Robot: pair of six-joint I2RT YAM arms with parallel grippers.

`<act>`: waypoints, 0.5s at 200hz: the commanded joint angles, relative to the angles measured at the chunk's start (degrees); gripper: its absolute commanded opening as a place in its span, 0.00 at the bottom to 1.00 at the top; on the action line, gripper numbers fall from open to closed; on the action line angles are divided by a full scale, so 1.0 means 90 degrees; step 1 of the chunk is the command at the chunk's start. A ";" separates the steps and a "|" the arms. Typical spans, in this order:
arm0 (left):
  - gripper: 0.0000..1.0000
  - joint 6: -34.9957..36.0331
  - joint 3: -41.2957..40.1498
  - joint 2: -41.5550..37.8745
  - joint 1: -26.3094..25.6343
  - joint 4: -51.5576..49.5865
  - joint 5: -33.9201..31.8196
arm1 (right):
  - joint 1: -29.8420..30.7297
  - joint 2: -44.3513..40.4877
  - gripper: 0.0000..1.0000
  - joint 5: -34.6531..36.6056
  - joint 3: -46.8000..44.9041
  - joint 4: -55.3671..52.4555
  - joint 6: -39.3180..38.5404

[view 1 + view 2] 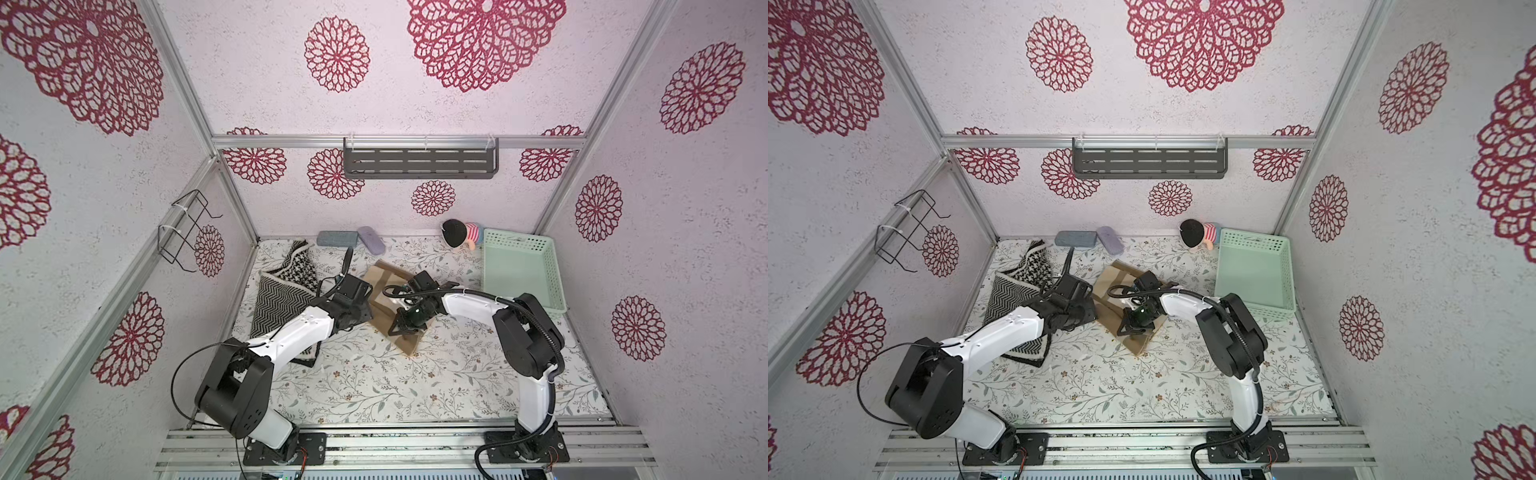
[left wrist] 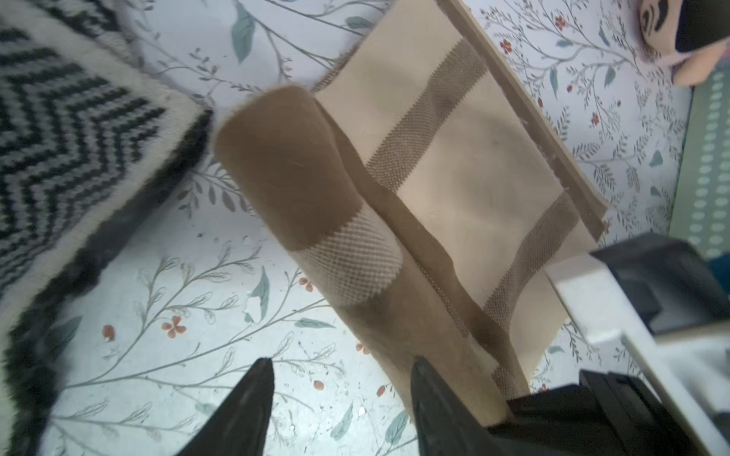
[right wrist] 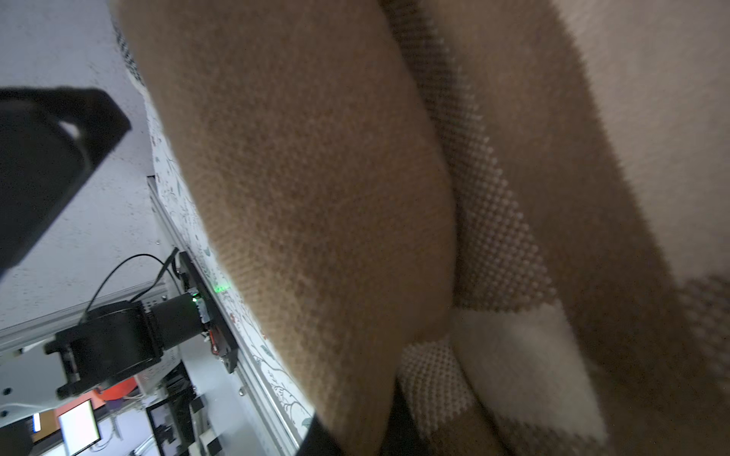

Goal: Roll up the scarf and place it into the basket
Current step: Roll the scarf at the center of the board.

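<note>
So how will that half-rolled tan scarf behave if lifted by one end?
Probably floppy: the tan scarf is soft knit and its roll is uneven in thickness. The roll looks loose, with a flat unrolled stretch beside it, so it would likely unwind. The fuzzy weave should grip well, not slip.

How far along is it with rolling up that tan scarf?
Done: one end of the scarf is rolled into a tube. In hand: the right gripper seems to pinch the roll; the left gripper is open beside it. To do: the flat part, and the basket is empty.
</note>
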 commanded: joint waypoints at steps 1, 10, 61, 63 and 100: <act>0.52 0.0095 0.0323 0.0344 -0.0052 0.0393 0.0319 | -0.0136 0.0255 0.03 -0.0718 0.0327 -0.0326 0.0059; 0.49 0.0125 0.0424 0.0470 -0.0058 0.0493 0.0380 | -0.0189 0.0353 0.04 -0.0696 0.0447 -0.0490 -0.0045; 0.37 0.0280 0.1083 0.1268 0.0088 0.0686 0.0439 | -0.0451 0.0715 0.10 -0.0778 0.0916 -0.0707 -0.0156; 0.37 0.0276 0.1096 0.1300 0.0095 0.0706 0.0442 | -0.0452 0.0722 0.11 -0.0772 0.0928 -0.0709 -0.0160; 0.28 0.0177 0.1243 0.1912 0.0490 0.1082 0.0762 | -0.0589 0.0844 0.16 -0.0765 0.0996 -0.0550 -0.0002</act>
